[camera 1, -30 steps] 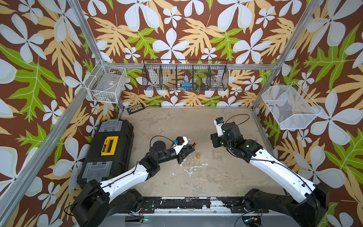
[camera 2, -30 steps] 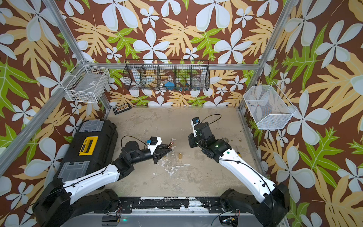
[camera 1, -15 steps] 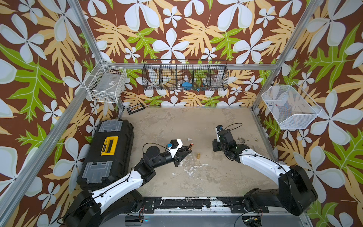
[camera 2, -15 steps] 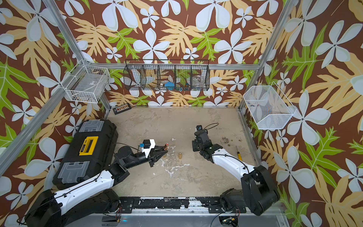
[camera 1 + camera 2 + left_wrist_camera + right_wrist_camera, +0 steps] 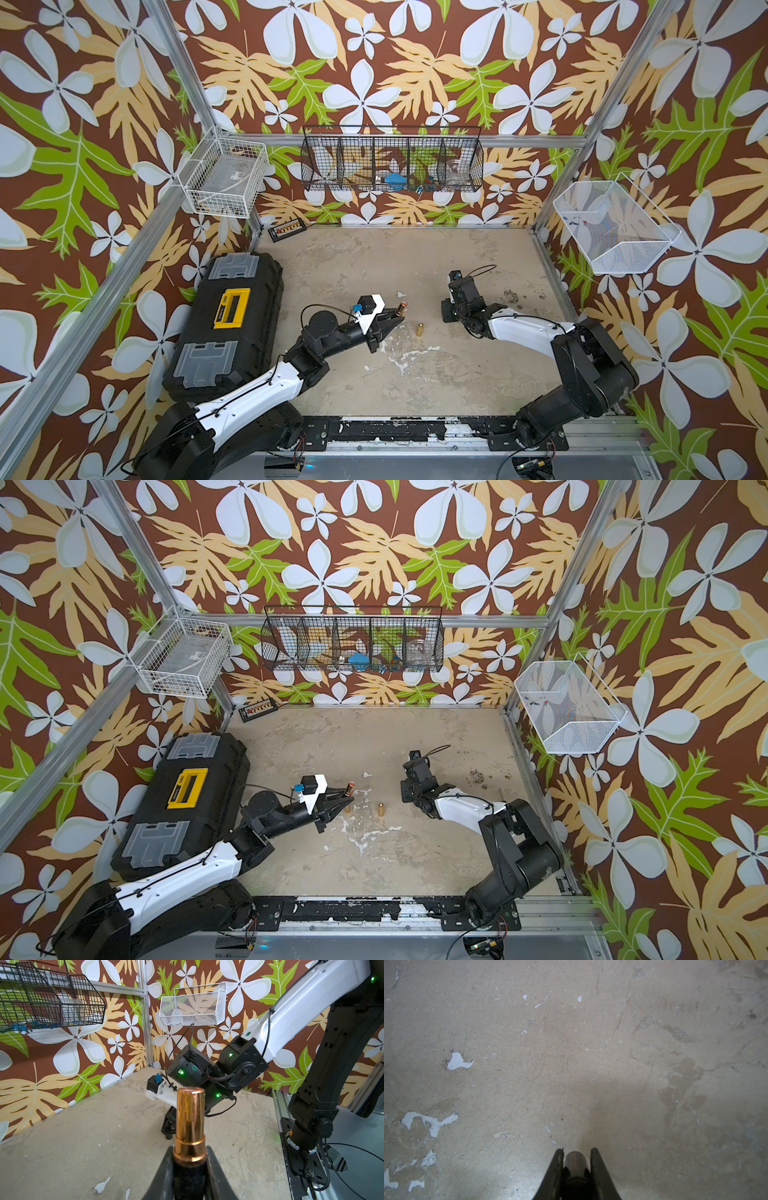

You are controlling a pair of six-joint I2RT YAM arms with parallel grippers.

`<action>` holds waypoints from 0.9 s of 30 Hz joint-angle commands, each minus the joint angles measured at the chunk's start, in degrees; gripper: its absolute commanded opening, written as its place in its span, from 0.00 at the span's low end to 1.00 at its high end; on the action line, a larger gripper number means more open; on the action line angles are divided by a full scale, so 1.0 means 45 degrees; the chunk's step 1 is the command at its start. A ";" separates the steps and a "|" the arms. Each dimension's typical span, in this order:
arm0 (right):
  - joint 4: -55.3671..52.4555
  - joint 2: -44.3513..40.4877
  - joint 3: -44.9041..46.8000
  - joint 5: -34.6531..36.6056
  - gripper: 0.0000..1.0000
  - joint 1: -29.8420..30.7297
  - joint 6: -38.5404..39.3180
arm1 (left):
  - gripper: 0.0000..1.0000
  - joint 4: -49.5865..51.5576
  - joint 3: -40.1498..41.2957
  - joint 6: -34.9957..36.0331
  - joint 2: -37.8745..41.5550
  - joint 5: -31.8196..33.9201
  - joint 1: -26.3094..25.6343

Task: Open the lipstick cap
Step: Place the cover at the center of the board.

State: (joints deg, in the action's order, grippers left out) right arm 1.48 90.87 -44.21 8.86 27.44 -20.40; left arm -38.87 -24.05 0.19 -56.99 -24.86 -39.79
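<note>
**Clerk:** Largest item?

**Checker:** Table (image 5: 374, 257). Worn beige top with white chips. Fills the middle of both top views.

**Clerk:** Next down?

**Checker:** Toolbox (image 5: 232, 324). Black, with a yellow handle and grey latches. Lower left of the frame, at the table's left side.

**Clerk:** Arms?

**Checker:** Left arm (image 5: 249, 395), white and black, reaches from the lower left toward the centre. Right arm (image 5: 528, 332) comes from the lower right and is folded in toward the centre.

**Clerk:** Wall fittings?

**Checker:** Black wire basket (image 5: 392, 160), top centre on the back wall. It is divided into compartments, and the contents are too small to tell. White wire basket (image 5: 224, 183), upper left. White mesh basket (image 5: 611, 228), right edge.

**Clerk:** Grippers?

**Checker:** Left gripper (image 5: 189, 1148): jaws clamped on the black base of the lipstick (image 5: 190, 1118). Right gripper (image 5: 577, 1150): points down at the table. Its jaws are closed on a dark cylinder (image 5: 575, 1162), which is blurred, so I cannot tell whether it is the cap.

**Clerk:** Where is the lipstick?

**Checker:** Near the centre in both top views (image 5: 401, 308), held above the table. Its copper barrel is exposed and sticks out past the fingertips.

**Clerk:** Smallest item?

**Checker:** Gold cylinder (image 5: 419, 329). It stands upright on the table between the two grippers and touches neither.
</note>
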 commanded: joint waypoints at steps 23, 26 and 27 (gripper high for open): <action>-0.0718 -0.0085 -0.0079 -0.0205 0.30 0.0015 0.0127 | 0.10 -0.0166 -0.0009 0.0021 -0.0051 -0.0064 -0.0005; -0.0724 -0.0154 -0.0084 -0.0358 0.30 0.0015 0.0235 | 0.10 -0.0137 0.0020 0.0017 -0.0026 -0.0035 -0.0005; -0.0692 -0.0135 -0.0069 -0.0385 0.28 0.0015 0.0273 | 0.10 -0.0148 0.0013 0.0017 -0.0012 -0.0013 -0.0005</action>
State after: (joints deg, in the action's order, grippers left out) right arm -1.13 90.45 -44.27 7.49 27.44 -20.08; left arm -38.76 -24.05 0.30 -57.23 -24.88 -39.79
